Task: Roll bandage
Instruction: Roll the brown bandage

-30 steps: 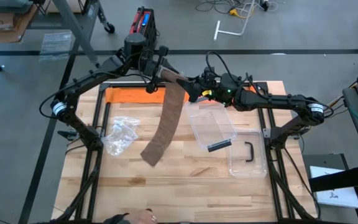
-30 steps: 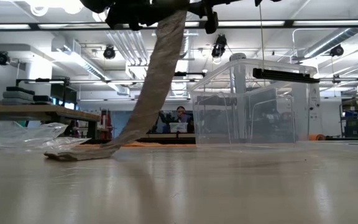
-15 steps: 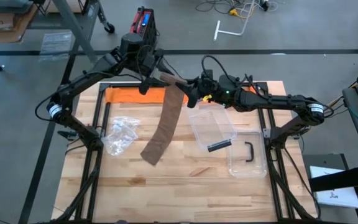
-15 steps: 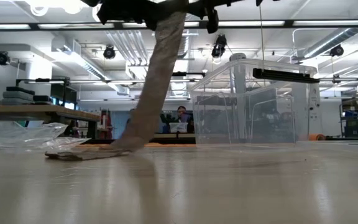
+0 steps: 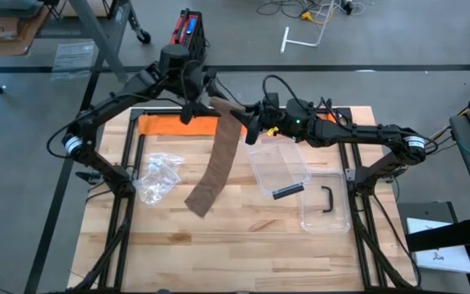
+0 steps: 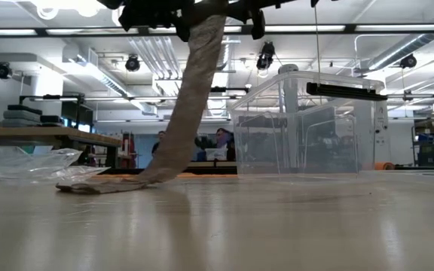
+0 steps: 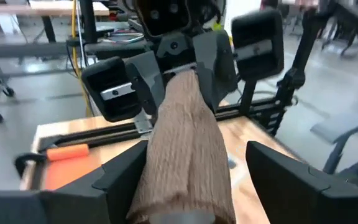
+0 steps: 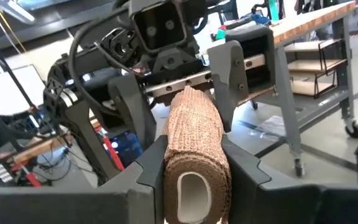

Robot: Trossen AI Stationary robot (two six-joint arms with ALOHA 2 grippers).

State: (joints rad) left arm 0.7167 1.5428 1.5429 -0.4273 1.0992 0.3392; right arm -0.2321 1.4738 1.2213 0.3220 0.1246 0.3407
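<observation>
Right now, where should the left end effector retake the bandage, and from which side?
On the rolled end, head-on from opposite the right end effector. The roll is short and firm, while the tail hangs limp to the table. The left end effector stands open around it.

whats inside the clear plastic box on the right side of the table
Nothing shows inside the clear box: the high view sees bare wood through it. A dark handle bar lies along its near edge, and its lid sits beside it. The far end of the interior is covered by the right arm.
</observation>
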